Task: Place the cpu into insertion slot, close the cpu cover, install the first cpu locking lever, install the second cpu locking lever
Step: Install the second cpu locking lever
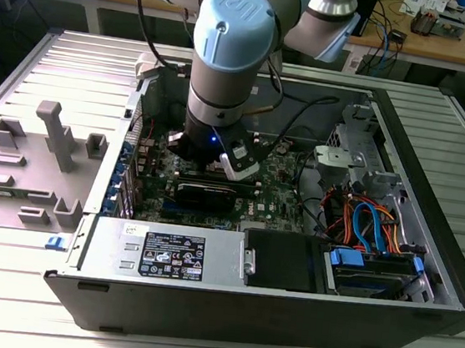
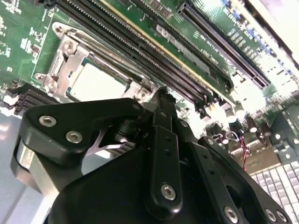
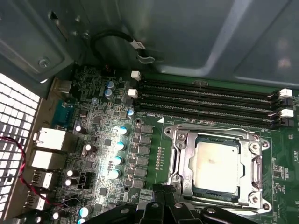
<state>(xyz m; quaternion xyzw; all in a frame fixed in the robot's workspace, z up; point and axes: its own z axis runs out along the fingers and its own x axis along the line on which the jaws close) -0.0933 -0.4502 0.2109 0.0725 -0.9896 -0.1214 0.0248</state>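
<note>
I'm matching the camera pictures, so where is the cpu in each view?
Exterior view: the arm stands over that part of the board.
First wrist view: cpu seated, beside the memory slots.
Second wrist view: cpu beyond the hand; memory slots alongside.

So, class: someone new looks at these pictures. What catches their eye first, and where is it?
Probably the big blue-capped robot arm reaching down into the open computer case in the exterior view. Next, in the first wrist view, the silver cpu sitting in the insertion slot with the cpu cover framing it, beside long black memory slots.
</note>
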